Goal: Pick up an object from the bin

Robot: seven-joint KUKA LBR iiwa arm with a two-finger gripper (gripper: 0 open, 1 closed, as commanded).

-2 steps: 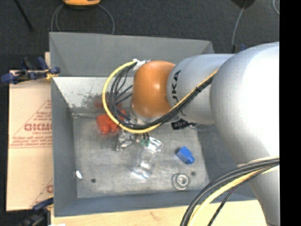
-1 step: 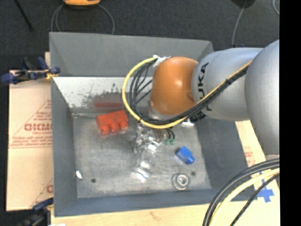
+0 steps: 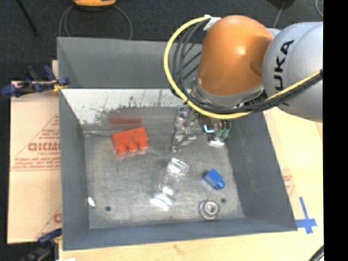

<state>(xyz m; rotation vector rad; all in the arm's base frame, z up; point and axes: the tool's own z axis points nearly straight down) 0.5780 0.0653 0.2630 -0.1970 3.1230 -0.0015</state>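
My gripper (image 3: 184, 130) hangs below the arm's orange cover, over the back middle of the bin floor. Just in front of it lies a clear plastic piece (image 3: 171, 181), long and see-through, pointing toward the front. A small blue block (image 3: 213, 179) sits to the right of that piece. An orange-red block (image 3: 130, 141) with round bumps on top rests to the gripper's left. Nothing shows held in the gripper.
A round metal ring-like part (image 3: 209, 209) lies near the front wall, right of centre. A tiny white scrap (image 3: 91, 202) sits at the front left. The arm and its cover hide the bin's back right corner.
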